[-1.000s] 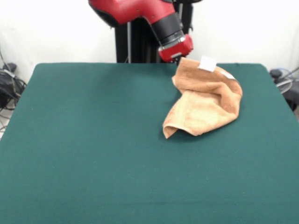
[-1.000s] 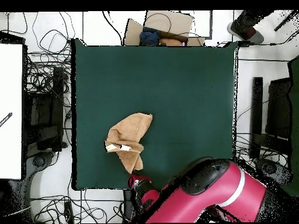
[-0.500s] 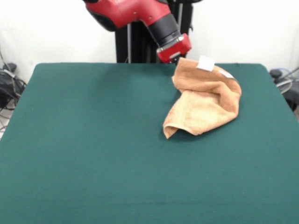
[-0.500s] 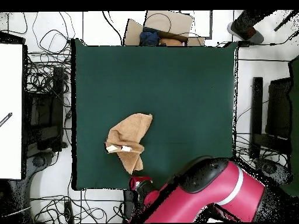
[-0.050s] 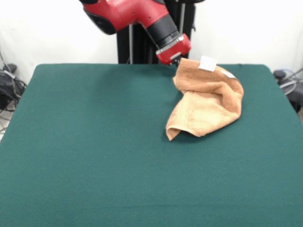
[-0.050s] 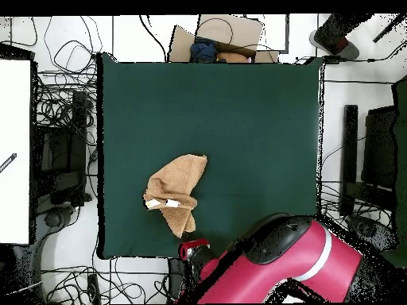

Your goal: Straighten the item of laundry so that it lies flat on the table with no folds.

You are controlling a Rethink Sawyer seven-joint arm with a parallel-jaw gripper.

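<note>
The item of laundry (image 5: pixel 208 106), an orange-tan towel with a white tag, lies crumpled and folded on the green table (image 5: pixel 94 142) near its far right edge. Its far corner is raised off the table and hangs from my gripper (image 5: pixel 178 60), which is shut on that corner beneath the red wrist. In the overhead view the towel (image 6: pixel 176 191) sits at the table's (image 6: pixel 254 119) lower left. There the gripper (image 6: pixel 189 245) is at the towel's narrow tip, by the table's edge. The rest of the towel droops in a bunched heap, one flap curled under at the front.
Cables and dark equipment (image 6: pixel 63 151) line the table's left side in the overhead view, next to a white surface (image 6: pixel 16 151). A cardboard box (image 6: pixel 219 36) sits beyond the far edge. More dark equipment (image 6: pixel 377 159) stands at the right.
The arm and gripper have shifted slightly left in the front view. The towel's raised corner and tag have moved with them by a small amount.
</note>
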